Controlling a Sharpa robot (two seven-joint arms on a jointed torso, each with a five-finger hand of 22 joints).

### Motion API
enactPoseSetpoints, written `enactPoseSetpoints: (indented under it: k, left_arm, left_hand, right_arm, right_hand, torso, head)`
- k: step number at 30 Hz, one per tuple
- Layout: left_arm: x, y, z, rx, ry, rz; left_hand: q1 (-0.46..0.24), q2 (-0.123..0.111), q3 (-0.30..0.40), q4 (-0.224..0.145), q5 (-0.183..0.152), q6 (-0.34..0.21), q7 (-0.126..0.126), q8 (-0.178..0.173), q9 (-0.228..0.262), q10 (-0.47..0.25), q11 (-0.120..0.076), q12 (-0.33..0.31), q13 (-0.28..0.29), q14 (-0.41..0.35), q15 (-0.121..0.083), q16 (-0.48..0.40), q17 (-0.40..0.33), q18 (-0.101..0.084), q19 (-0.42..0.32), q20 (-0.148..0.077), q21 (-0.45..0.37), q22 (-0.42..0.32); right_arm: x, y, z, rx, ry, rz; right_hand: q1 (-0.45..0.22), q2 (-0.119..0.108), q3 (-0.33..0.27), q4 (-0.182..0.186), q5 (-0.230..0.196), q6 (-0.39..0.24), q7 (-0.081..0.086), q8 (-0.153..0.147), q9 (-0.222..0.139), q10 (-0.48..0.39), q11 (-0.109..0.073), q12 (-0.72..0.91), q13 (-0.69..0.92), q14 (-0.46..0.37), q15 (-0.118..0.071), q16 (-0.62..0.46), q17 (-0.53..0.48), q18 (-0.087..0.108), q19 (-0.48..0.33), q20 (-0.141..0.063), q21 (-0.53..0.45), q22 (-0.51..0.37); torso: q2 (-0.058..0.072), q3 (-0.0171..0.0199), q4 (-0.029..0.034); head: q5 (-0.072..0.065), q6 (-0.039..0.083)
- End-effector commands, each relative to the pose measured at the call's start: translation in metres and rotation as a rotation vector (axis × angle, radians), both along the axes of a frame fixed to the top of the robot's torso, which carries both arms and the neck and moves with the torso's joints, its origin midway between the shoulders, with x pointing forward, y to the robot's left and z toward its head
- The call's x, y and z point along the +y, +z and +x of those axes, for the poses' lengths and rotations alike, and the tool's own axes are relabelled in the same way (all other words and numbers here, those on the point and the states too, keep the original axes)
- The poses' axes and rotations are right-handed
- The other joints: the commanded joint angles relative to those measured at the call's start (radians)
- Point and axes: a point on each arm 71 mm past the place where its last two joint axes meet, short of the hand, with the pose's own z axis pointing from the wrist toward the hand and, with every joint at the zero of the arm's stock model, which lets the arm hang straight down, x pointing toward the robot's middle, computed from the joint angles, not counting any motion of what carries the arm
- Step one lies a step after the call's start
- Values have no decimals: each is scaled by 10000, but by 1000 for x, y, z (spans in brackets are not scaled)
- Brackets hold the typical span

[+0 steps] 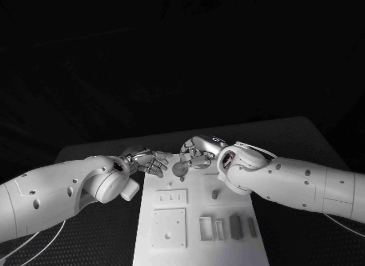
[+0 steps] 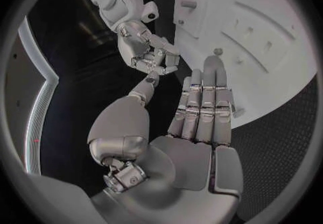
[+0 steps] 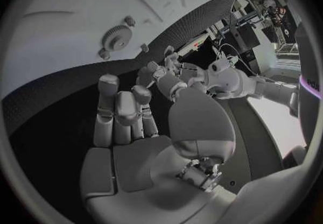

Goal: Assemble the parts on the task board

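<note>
The white task board (image 1: 200,250) lies in the middle of the table. A grey gear (image 1: 179,169) lies flat at its far end, also seen in the right wrist view (image 3: 118,35) with small pegs (image 3: 129,20) beside it. My left hand (image 1: 151,162) hovers at the board's far left corner, its fingers (image 2: 202,105) straight and together, palm bare. My right hand (image 1: 200,152) hangs just beyond the gear with its fingers (image 3: 124,100) slightly bent and nothing between them. The two hands nearly meet above the board's far edge.
Two plates (image 1: 171,197) (image 1: 169,227) lie on the board's left half. A short peg (image 1: 215,194) stands near its middle, and two white open frames and two grey blocks (image 1: 235,227) sit in a row at its near right. Black matting (image 1: 310,144) surrounds the board.
</note>
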Motion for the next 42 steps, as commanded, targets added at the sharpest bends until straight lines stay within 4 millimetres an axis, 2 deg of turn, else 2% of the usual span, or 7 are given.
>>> enactPoseSetpoints:
  k: [1, 5, 12, 26, 32, 38, 42]
  left_arm:
    - [-3, -1, -1, 231, 81, 164]
    - [-8, -1, -2, 280, -33, 161]
    - [-14, -1, -4, 282, -217, 100]
    - [-16, 0, -5, 209, -325, 42]
    - [-18, 1, -6, 199, -445, -105]
    - [-21, 2, -6, 135, -489, -203]
    - [-21, 2, -7, 131, -486, -238]
  left_hand:
    - [9, -41, 0, -83, -22, 57, 13, -16, -16, -32, 7, -63, 10, -34, 16, -60, 17, 74, -27, 35, -39, -10]
    - [43, -31, 16, -124, -20, 15, 37, -64, -38, -65, 23, -89, 21, -32, 19, -82, 40, 78, -17, 39, -50, -7]
    - [116, 30, 52, -184, -20, 66, 26, -59, -38, -33, 11, -79, 52, -1, 12, -89, 74, 85, 13, 37, -50, 3]
    - [232, 180, 89, -326, -18, 201, -18, -41, -34, 65, -30, -45, 130, 107, -20, -88, 168, 92, 109, 16, -36, 38]
    - [240, 219, 77, -384, -17, 297, -57, -19, -26, 147, -69, -14, 181, 195, -57, -69, 232, 99, 187, -15, -14, 66]
    - [358, 369, 125, -497, -14, 362, -84, -17, -25, 185, -89, -9, 223, 239, -79, -75, 291, 91, 224, -37, -13, 89]
    - [408, 461, 145, -552, -13, 389, -91, -20, -27, 200, -95, -10, 244, 257, -84, -82, 322, 83, 237, -44, -16, 100]
  right_arm:
    - [5, 2, -3, -293, -33, -179]
    - [13, 3, -6, -273, 146, -112]
    - [21, 3, -7, -258, 303, -93]
    - [32, 3, -7, -254, 494, -122]
    - [36, 3, -8, -333, 602, -195]
    - [37, 3, -7, -420, 651, -295]
    - [39, 3, -7, -441, 690, -331]
  right_hand:
    - [-86, -49, -2, 28, -29, 419, 359, 63, 54, 83, 13, 30, -10, 23, -52, -13, 4, 269, 18, -64, 29, 174]
    - [-92, -62, -1, 31, -30, 424, 357, 61, 56, 88, 11, 30, -12, 27, -55, -16, -4, 269, 26, -65, 29, 173]
    - [-98, -71, 2, 36, -30, 435, 354, 62, 59, 93, 8, 30, -14, 34, -58, -17, -4, 269, 36, -67, 29, 172]
    - [-105, -64, 14, 42, -29, 454, 347, 64, 66, 101, 1, 29, -17, 50, -64, -17, 6, 269, 49, -71, 26, 169]
    - [-107, -60, 17, 43, -29, 460, 345, 64, 69, 103, -1, 29, -18, 56, -66, -16, 11, 269, 54, -72, 25, 168]
    - [-109, -60, 21, 42, -29, 467, 342, 65, 72, 105, -4, 29, -19, 57, -69, -18, 8, 269, 58, -74, 24, 168]
    - [-109, -60, 23, 41, -29, 469, 341, 64, 73, 106, -5, 28, -19, 61, -71, -17, 12, 269, 61, -75, 23, 168]
  torso:
    - [7, 12, 219]
    - [7, 12, 233]
    - [10, 5, 206]
    - [12, -8, 221]
    - [13, -4, 206]
    - [20, -18, 228]
    - [12, -5, 220]
  head:
    - [5, -5]
    - [24, -11]
    - [46, -23]
    - [35, -35]
    - [35, -36]
    - [34, -39]
    - [48, -57]
